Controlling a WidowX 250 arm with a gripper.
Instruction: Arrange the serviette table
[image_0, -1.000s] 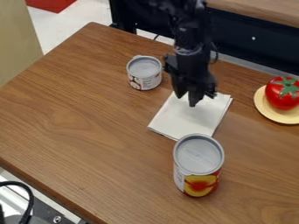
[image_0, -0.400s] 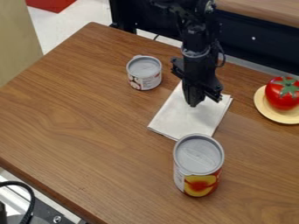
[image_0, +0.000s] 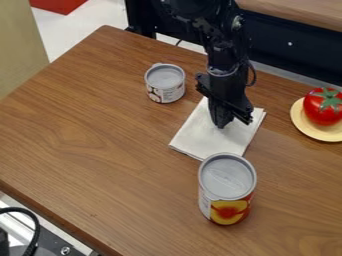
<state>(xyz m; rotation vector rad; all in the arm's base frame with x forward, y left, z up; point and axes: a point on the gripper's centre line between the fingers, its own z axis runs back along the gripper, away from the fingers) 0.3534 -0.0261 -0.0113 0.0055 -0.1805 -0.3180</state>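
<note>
Serviette laid flat on wooden table, beneath black gripper

At the far left, a beige panel is seen beside the table, with a red object placed beyond it on the pale floor. In the lower left corner, a black cable is curved over metal equipment. Farther right, a small can with a grey top is stood upright near the serviette's upper left side.

The white serviette is set at a slant around the table's middle, its layered edge seen at the lower left. The gripper is pointed down over its upper part; whether the jaws are open, closed or gripping the cloth cannot be told. Just below the serviette, a taller can is stood upright, its label marked with a yellow and red picture. At the right edge, a red tomato with a green top is held on a pale yellow plate.
</note>
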